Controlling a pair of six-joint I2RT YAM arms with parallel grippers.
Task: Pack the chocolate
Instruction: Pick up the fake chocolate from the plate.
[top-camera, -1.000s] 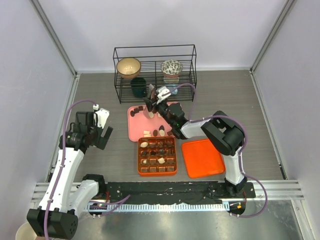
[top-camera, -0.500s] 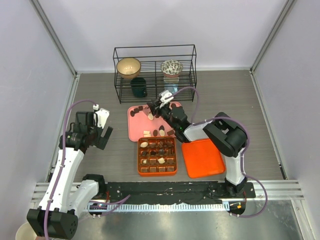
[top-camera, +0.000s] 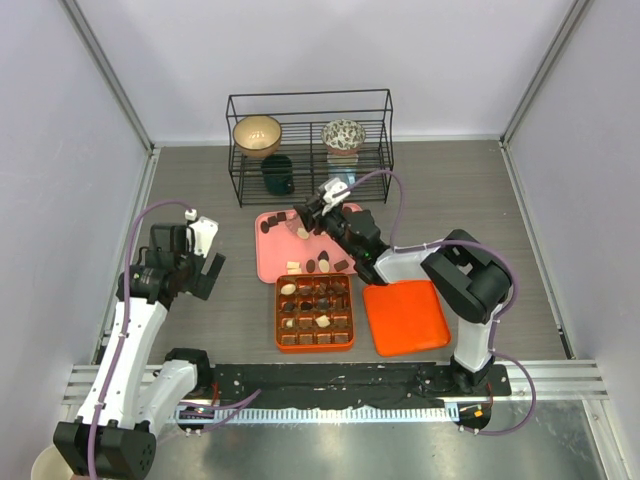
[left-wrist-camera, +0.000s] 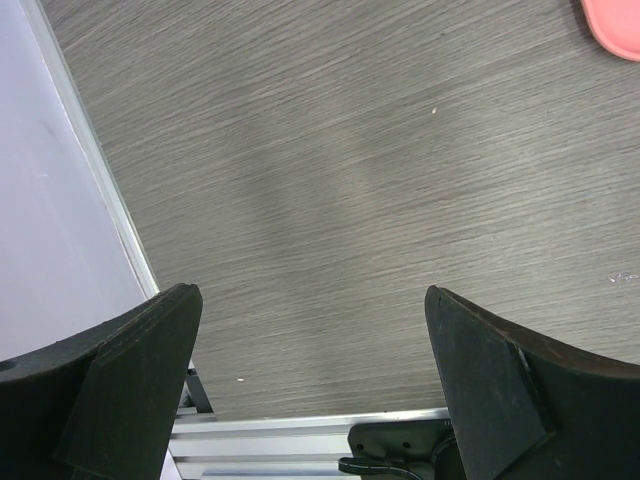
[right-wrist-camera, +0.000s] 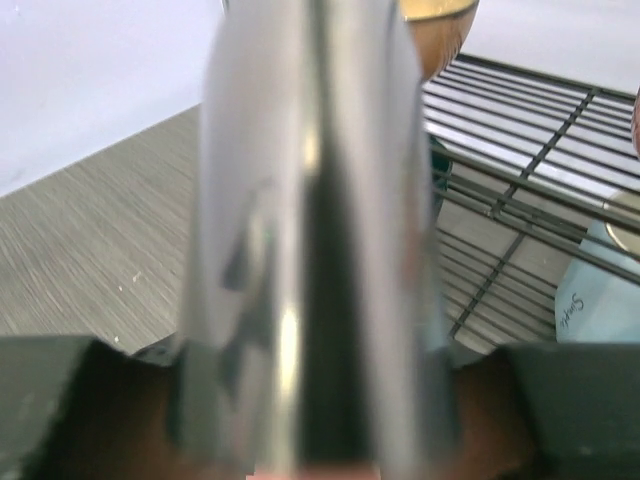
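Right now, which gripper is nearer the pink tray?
Right. The right gripper is above the pink tray's far end; the left gripper hangs open, well off its left side.

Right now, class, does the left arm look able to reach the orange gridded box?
Probably yes: the left gripper hangs open over bare table, nothing lies between it and the orange gridded box; the right gripper holds its metal tool over the pink tray.

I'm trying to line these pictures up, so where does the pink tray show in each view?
Top external: pink tray at centre, just behind the orange gridded box.
Left wrist: only its corner, at the top right edge.
Right wrist: not clearly in it; a shiny metal piece fills the middle.
Shared landmark: the grey wood-grain table, in all three.
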